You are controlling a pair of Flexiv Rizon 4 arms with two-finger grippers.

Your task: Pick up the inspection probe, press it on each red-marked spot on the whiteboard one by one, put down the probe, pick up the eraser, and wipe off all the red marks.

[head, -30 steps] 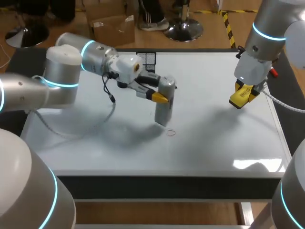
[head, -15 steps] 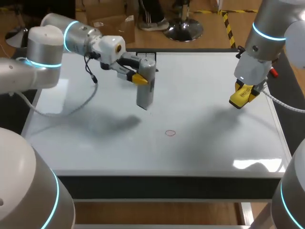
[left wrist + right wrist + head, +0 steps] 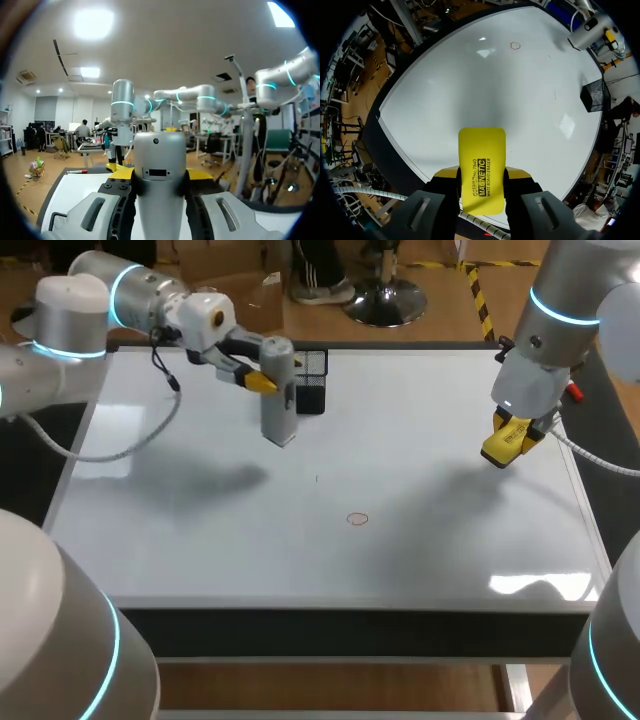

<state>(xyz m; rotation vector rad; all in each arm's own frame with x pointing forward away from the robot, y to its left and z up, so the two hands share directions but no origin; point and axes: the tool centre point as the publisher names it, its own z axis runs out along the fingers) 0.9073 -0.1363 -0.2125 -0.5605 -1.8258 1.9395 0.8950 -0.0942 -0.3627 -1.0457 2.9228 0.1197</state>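
Whiteboard (image 3: pixel 420 560) spread across the whole table, seen from above and behind. Upper left of the frame: left gripper (image 3: pixel 262 380) clamped on the grey inspection probe (image 3: pixel 277 405), held upright, tip down and raised off the surface, with its shadow cast well apart toward the lower left. Just behind the probe, at the far edge of the board: a small black mesh basket (image 3: pixel 314 392). Near the middle of the frame, slightly below centre: a single small red mark (image 3: pixel 357 519), a thin drawn ring, well apart from both grippers. Right of the frame: right gripper (image 3: pixel 510 440) pointing down above the board, closed on the yellow eraser (image 3: pixel 503 445), with a soft shadow beneath it to the left. From the left wrist: probe (image 3: pixel 159 185) gripped from two sides between yellow fingertips (image 3: pixel 200 174), rounded grey end pointing up. From the right wrist: eraser (image 3: pixel 481 167) pinched flat between the two fingers of the right gripper (image 3: pixel 481 175), printed face outward, white board (image 3: pixel 470 85) spread ahead of it. Far ahead of the eraser, the red mark (image 3: pixel 515 45); beyond that the probe (image 3: pixel 585 31), with the basket (image 3: pixel 594 97) off to one side.
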